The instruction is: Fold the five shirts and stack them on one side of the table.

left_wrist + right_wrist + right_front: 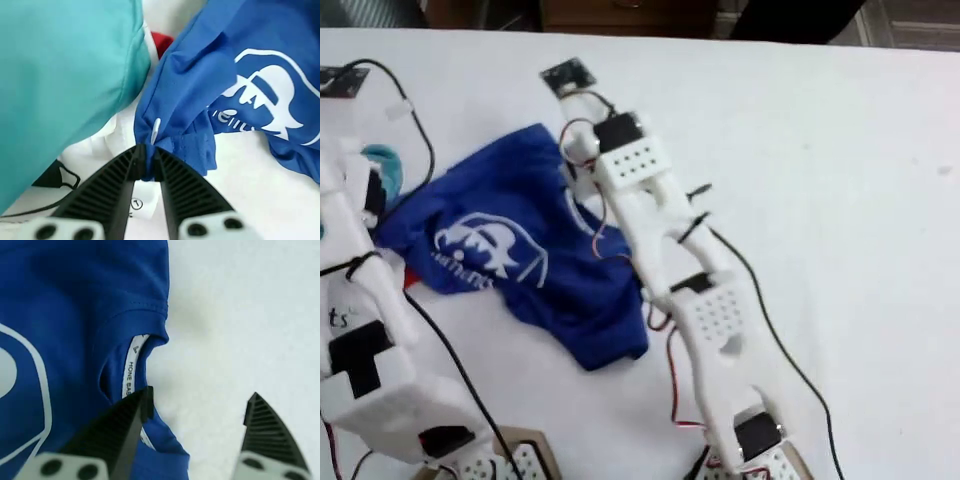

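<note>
Pinching a bunched fold of the blue shirt (200, 75), your left gripper (150, 156) has its black ribbed fingers clamped together on the cloth. A small white sliver pokes out just above the tips. The shirt is a thin, smooth knit with a white printed emblem. It lies crumpled on the white table (840, 160), left of centre in the high view, rumpled into an uneven slanted heap.

Beside your left gripper a teal shirt (60, 85) bulges in a soft rounded mass and touches the blue fabric. A scrap of red cloth (161, 42) peeks out between them, and white fabric (120, 135) with black print lies underneath.

Your right gripper (200, 396) stands spread wide, holding nothing. One ridged, wedge-shaped finger is over the blue shirt's stitched neckline, by its white inner neck tape, and the other is over bare table. A thin black cable (425, 135) curves across the table near the teal shirt.
</note>
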Available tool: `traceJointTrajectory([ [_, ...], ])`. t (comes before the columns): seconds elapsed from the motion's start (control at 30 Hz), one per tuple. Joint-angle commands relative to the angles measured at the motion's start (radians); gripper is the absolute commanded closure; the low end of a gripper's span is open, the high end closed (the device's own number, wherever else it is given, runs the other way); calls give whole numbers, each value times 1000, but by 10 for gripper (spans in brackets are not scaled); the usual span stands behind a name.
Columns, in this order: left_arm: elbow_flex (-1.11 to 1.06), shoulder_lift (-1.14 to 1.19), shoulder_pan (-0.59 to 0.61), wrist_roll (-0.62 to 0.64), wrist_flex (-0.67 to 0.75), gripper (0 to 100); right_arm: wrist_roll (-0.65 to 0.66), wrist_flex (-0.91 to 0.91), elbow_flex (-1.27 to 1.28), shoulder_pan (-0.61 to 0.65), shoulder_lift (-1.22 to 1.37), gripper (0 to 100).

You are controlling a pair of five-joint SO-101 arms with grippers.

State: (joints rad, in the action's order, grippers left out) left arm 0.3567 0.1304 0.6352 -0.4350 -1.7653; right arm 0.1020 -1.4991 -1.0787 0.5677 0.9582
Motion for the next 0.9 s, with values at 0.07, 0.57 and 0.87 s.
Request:
traceJointTrajectory([
  [0.07, 2, -60, 12, -3, -14, 974, -103, -8, -241, 54, 168, 596],
  [0.57, 13, -63, -18, -5, -14, 974, -103, -97, -350, 59, 317, 973],
  [0.87, 12, -68, -273, -3, -15, 974, -103, -274, -520, -96, 194, 979],
])
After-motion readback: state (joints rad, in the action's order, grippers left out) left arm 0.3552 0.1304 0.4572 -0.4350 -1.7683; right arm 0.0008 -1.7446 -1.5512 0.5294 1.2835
